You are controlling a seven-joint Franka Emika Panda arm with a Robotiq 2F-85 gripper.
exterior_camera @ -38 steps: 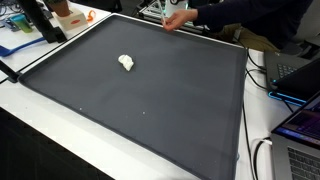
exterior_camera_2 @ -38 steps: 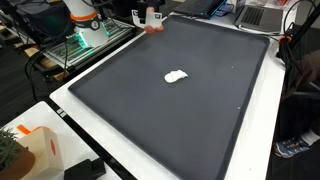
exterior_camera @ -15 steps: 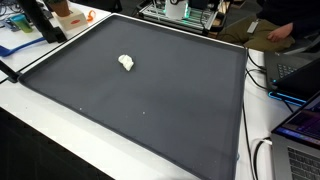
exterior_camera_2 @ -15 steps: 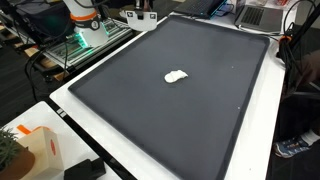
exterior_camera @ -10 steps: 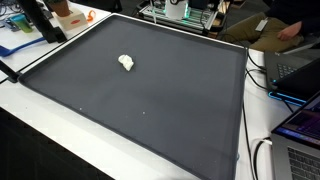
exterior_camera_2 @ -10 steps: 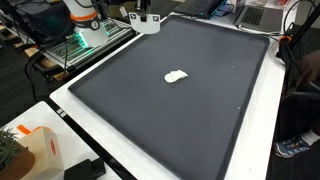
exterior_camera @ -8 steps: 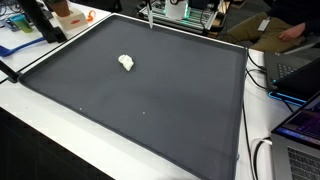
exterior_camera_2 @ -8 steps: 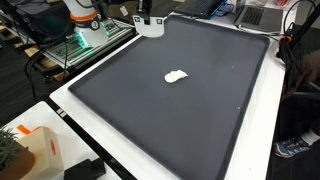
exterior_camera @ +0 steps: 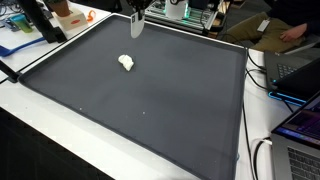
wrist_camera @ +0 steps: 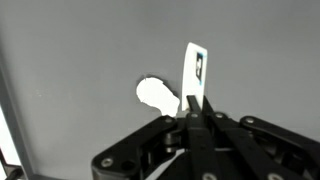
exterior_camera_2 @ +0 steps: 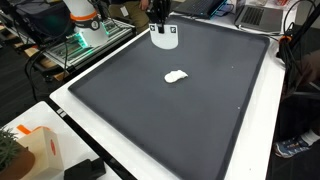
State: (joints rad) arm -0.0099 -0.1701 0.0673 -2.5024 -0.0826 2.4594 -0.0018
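My gripper (wrist_camera: 193, 101) is shut on a thin white flat piece (wrist_camera: 196, 64) with a dark mark near its top end. It hangs over the far part of a large dark mat (exterior_camera: 180, 110) (exterior_camera_2: 200, 115). In both exterior views the gripper (exterior_camera: 136, 28) (exterior_camera_2: 160, 27) is apart from a small white lump (exterior_camera: 126, 62) (exterior_camera_2: 176, 76) lying on the mat. The held piece (exterior_camera_2: 165, 39) shows below the fingers. In the wrist view the lump (wrist_camera: 154, 95) lies just left of the fingertips, partly hidden behind them.
A person (exterior_camera: 285, 28) sits beyond the mat's far corner. Laptops (exterior_camera: 300, 125) and cables line one side. The robot base (exterior_camera_2: 83, 18) and green-lit equipment (exterior_camera_2: 80, 45) stand by the far edge. An orange-marked box (exterior_camera_2: 35, 150) sits near the front corner.
The gripper has come in from the back edge out over the mat, toward the white lump, carrying the white piece. The lump has not moved.
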